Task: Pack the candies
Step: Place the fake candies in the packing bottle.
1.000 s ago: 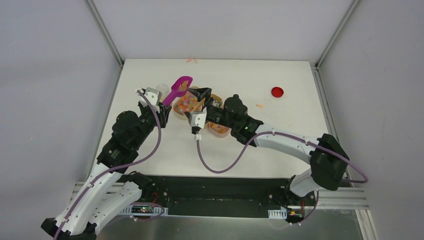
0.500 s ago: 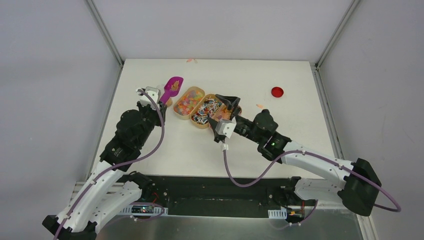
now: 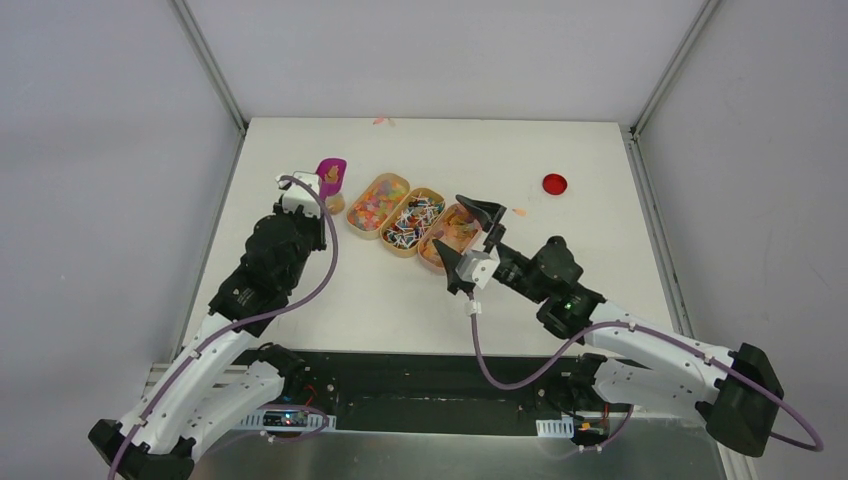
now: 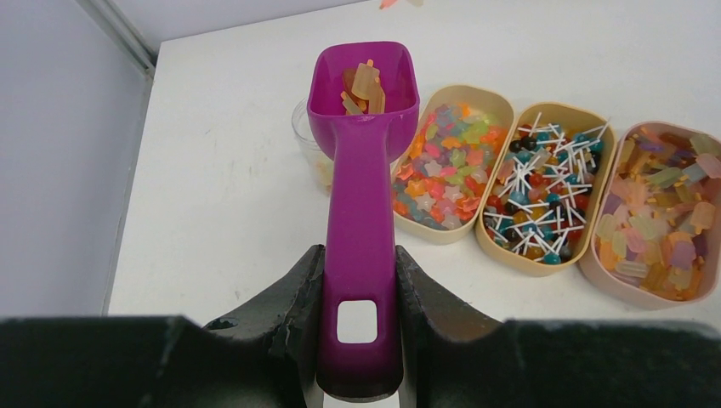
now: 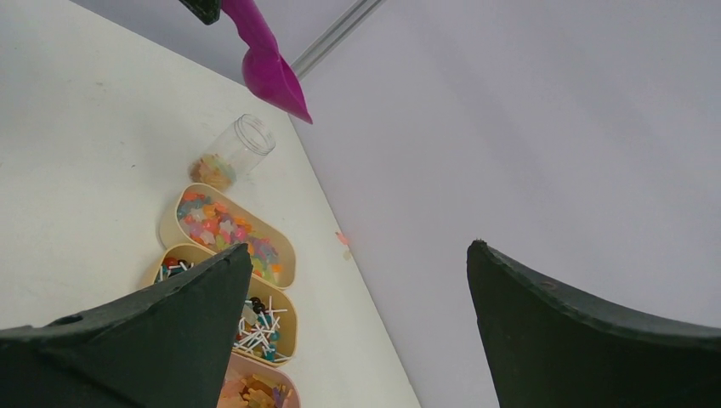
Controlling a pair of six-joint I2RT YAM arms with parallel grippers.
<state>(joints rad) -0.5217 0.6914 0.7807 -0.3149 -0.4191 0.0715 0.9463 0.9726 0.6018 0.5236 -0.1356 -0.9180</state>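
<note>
Left gripper [image 4: 357, 276], clamped on the magenta scoop [image 4: 360, 178], holds a few gummies [image 4: 364, 83] out at twelve o'clock above the clear jar [image 4: 308, 140], handle running six-to-twelve, while the right gripper [image 3: 468, 232] gapes empty beside the trays [image 4: 466, 89].

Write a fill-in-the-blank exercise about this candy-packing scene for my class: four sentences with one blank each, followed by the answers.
1. The left gripper grips the magenta scoop by its ____.
2. On the table stand ____ oval trays of candies.
3. The right gripper is ____ and holds nothing.
4. The sweets with white sticks fill the ____ tray of the row.

Missing words: handle; three; open; middle.
</note>
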